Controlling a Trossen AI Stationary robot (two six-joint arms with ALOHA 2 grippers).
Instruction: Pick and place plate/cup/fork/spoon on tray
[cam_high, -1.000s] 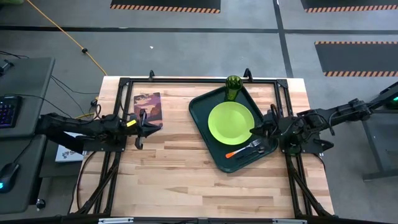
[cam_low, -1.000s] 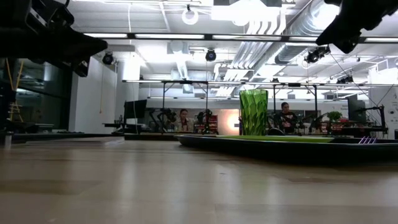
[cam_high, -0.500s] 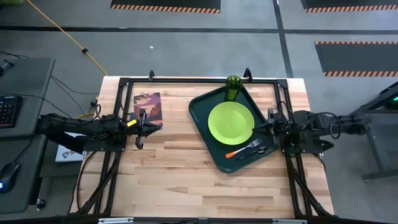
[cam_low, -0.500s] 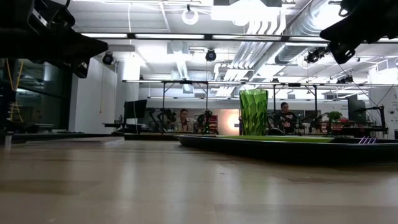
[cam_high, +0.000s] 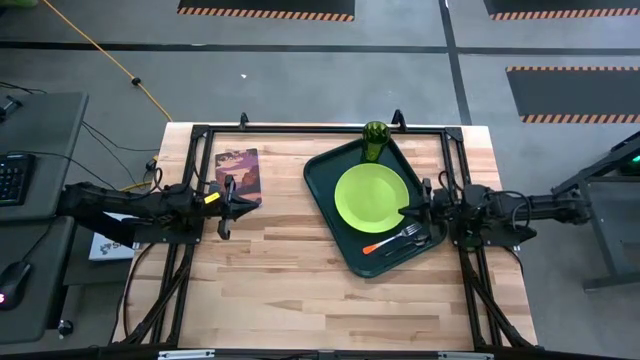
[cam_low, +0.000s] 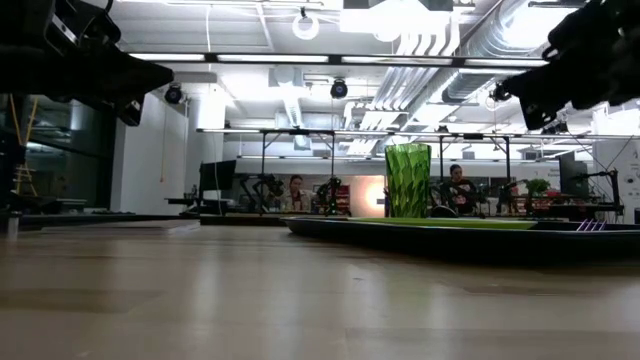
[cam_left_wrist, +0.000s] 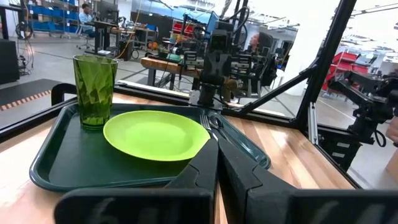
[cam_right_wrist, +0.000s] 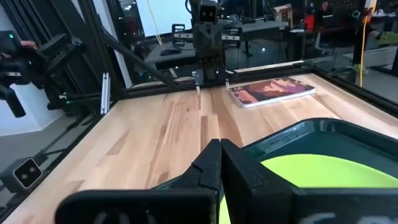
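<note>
The dark-green tray (cam_high: 322, 192) lies on the table's right half. On it rest the lime-green plate (cam_high: 371, 196), the green cup (cam_high: 374, 141) upright in its far corner, and the orange-handled fork (cam_high: 388, 241) with the dark spoon (cam_high: 420, 240) beside it near the plate's near right edge. My right gripper (cam_high: 404, 211) is shut and level above the tray's right side, its tips over the plate's edge, holding nothing. My left gripper (cam_high: 260, 200) is shut and level at the table's left, facing the tray (cam_left_wrist: 56, 158).
A maroon picture book (cam_high: 237, 172) lies at the far left, next to my left gripper. Black frame rails (cam_high: 300, 130) run around the table top. Bare wood (cam_high: 290, 290) fills the near half. People sit in the room beyond the table.
My right arm has come down and folded back toward the table's right edge. Its gripper has tipped to level and stays shut over the tray's right side. The tableware on the tray has not moved.
</note>
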